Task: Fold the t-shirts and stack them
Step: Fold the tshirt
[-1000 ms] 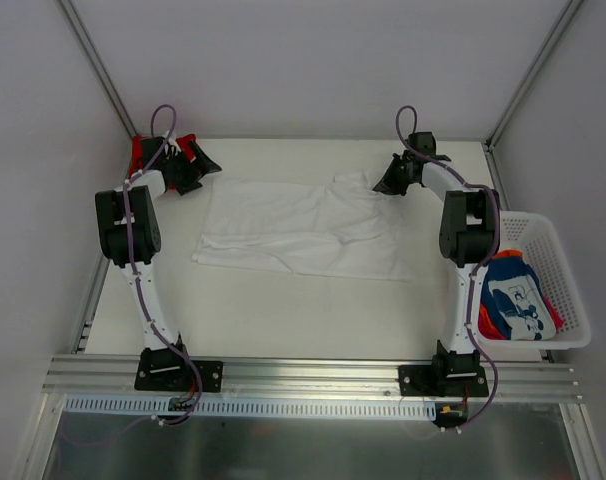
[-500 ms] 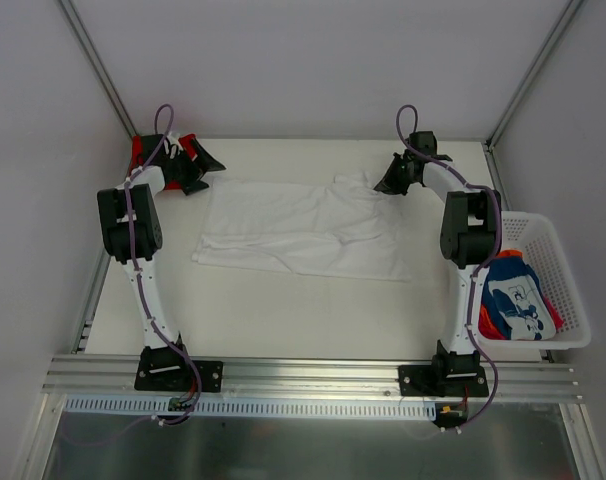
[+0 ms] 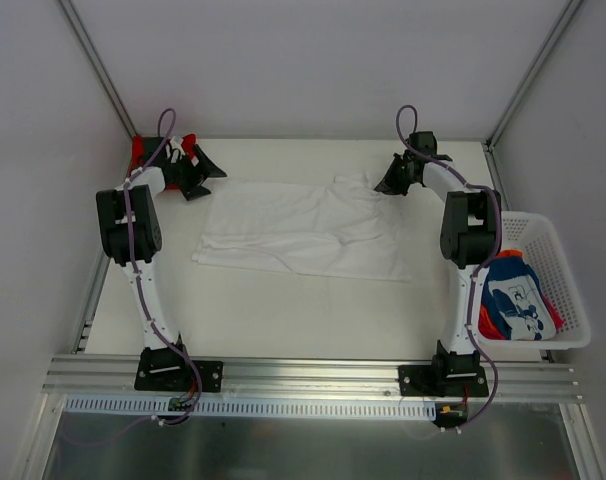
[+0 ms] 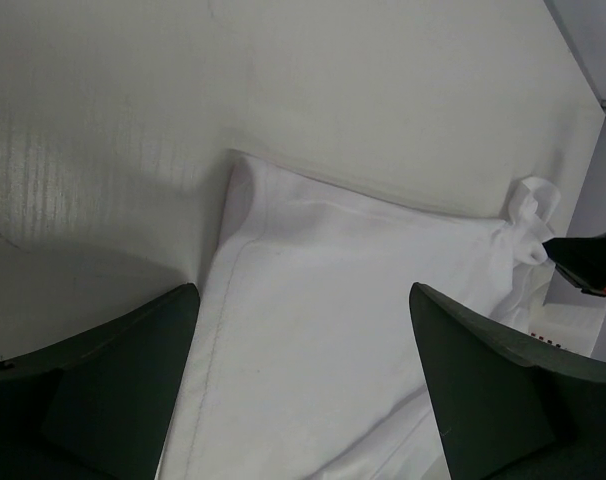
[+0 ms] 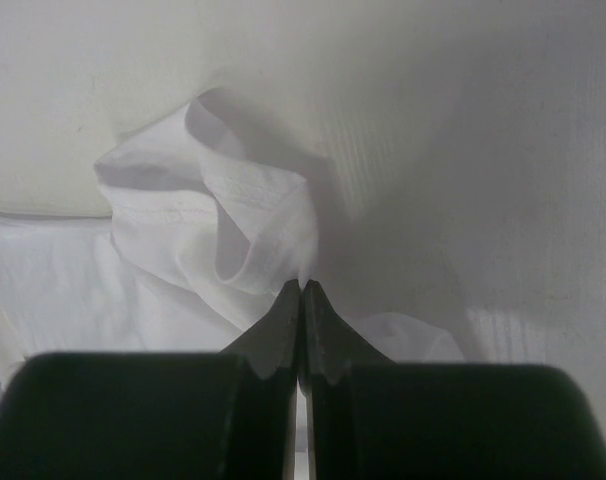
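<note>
A white t-shirt [image 3: 303, 228] lies spread flat across the middle of the table. My left gripper [image 3: 207, 166] hovers open over its far left corner; in the left wrist view the white t-shirt [image 4: 363, 300] fills the wide gap of the left gripper [image 4: 303, 330], untouched. My right gripper [image 3: 386, 183] is at the far right corner, shut on a bunched fold of cloth. In the right wrist view the white t-shirt [image 5: 218, 220] rises to the closed tips of the right gripper [image 5: 301, 288]. A red t-shirt [image 3: 140, 150] sits behind the left arm.
A white mesh basket [image 3: 561, 250] stands at the right table edge, holding a blue printed t-shirt [image 3: 515, 295] and an orange-red one [image 3: 556, 306]. Grey walls enclose the back and sides. The arm bases sit on the rail [image 3: 303, 375] at the near edge.
My left gripper has shifted a little to the right, towards the shirt's far left corner. The right gripper and the shirt have stayed put.
</note>
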`<state>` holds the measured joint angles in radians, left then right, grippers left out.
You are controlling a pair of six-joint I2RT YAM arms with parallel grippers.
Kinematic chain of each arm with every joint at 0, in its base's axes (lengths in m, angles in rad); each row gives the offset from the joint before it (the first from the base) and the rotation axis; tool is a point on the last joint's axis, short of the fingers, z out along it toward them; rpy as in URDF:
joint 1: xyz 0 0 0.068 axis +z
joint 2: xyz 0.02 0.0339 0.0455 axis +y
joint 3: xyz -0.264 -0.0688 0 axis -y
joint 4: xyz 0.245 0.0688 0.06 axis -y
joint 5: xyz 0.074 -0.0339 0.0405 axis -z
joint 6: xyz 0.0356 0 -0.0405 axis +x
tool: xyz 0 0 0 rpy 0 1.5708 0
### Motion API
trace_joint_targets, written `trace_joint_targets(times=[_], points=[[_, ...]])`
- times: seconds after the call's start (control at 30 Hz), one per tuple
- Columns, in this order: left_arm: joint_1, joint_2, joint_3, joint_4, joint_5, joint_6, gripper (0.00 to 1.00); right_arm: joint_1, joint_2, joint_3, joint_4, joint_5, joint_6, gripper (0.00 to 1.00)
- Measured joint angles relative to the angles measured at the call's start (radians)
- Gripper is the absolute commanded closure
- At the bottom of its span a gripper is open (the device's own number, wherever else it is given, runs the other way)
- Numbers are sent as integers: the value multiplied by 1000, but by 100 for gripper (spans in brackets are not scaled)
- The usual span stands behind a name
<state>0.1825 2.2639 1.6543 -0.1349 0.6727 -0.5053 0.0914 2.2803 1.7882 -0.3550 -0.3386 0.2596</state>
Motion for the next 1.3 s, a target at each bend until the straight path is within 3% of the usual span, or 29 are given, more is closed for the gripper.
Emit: trace_joint_targets(times=[0.6,0.7,0.77,0.9,0.97,1.27,1.3], points=[[-40,39,77,-79,8,24,21,0,-7,0,0,9,-3,100],[-40,40,79,-85,6,25,29,0,-7,0,-1,9,-3,99],[-40,42,79,-91,3,26,41,-1,-7,0,-1,9,-3,99],[-40,55,79,-104,0,24,55,-2,-7,0,-1,9,-3,100],[-40,58,79,-110,-5,25,68,-2,-8,0,-1,9,-3,99],[-40,73,79,-127,-14,23,87,-3,-8,-1,-1,9,-10,99],[-40,73,79,-129,-18,22,96,-3,-8,-2,0,9,-10,100]])
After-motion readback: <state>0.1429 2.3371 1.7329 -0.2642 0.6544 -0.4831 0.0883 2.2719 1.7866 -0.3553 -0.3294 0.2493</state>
